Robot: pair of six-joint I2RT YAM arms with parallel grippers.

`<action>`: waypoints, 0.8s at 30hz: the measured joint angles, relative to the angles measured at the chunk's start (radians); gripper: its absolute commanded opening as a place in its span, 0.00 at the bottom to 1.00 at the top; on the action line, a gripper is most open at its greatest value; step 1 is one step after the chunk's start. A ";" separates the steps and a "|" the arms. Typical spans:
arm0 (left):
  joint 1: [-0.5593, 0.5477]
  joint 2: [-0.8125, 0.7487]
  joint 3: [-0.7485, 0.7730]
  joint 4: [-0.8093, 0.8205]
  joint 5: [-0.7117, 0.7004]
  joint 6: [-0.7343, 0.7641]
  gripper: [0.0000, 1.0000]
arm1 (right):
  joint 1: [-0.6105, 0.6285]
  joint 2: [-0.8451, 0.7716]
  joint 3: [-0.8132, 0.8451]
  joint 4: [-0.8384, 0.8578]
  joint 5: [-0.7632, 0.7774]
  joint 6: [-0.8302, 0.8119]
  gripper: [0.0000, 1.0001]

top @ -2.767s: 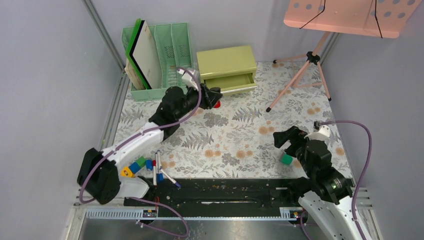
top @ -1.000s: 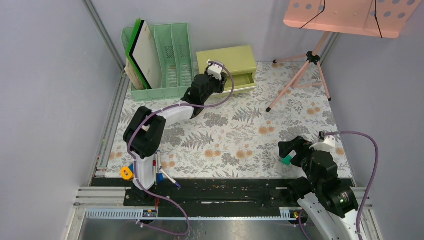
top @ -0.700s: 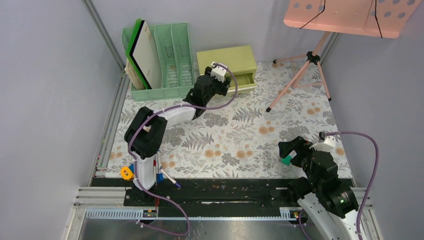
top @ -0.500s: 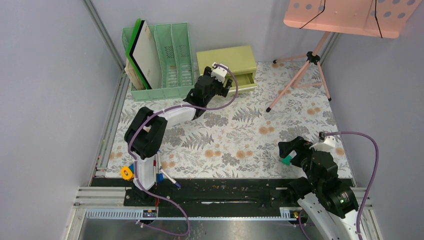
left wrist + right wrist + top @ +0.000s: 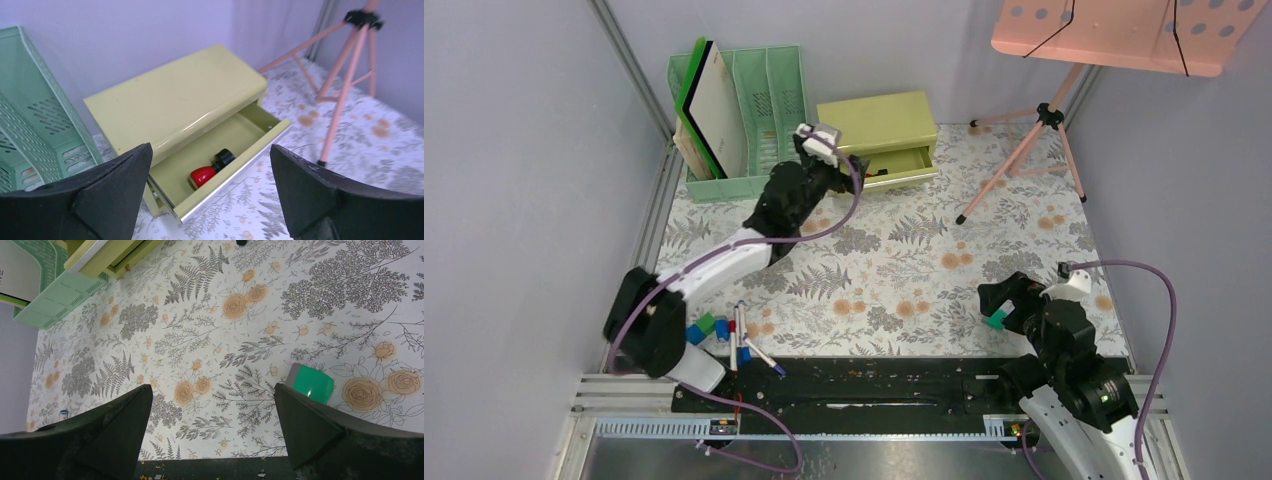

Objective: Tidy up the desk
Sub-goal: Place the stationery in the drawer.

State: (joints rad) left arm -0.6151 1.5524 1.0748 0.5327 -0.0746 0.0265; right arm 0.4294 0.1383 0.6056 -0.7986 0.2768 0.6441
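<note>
While left end effector (image 5: 210,150) and right end effector (image 5: 212,390) gape wide, fern-printed desk (image 5: 874,260) (orange flowers), grey walls (image 5: 514,200)

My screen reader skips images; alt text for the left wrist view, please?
A red object lies in the open drawer of a yellow-green chest, seen between the left gripper's open jaws. Green file tray at left, pink tripod at right.
</note>
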 measured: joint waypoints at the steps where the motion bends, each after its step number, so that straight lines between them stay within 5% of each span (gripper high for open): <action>1: 0.000 -0.050 -0.028 -0.001 0.009 -0.026 0.93 | 0.000 0.002 -0.002 0.000 0.000 0.001 0.99; 16: 0.000 -0.896 -0.527 -0.376 0.086 -0.462 0.99 | 0.000 0.101 -0.029 0.010 -0.036 0.029 0.99; 24: 0.000 -1.384 -0.873 -0.645 0.048 -0.856 0.99 | 0.000 0.164 -0.087 0.041 -0.104 0.092 0.99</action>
State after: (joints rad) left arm -0.6147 0.1684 0.2016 -0.1123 -0.0269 -0.8291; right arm 0.4294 0.3023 0.5190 -0.7578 0.1726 0.7361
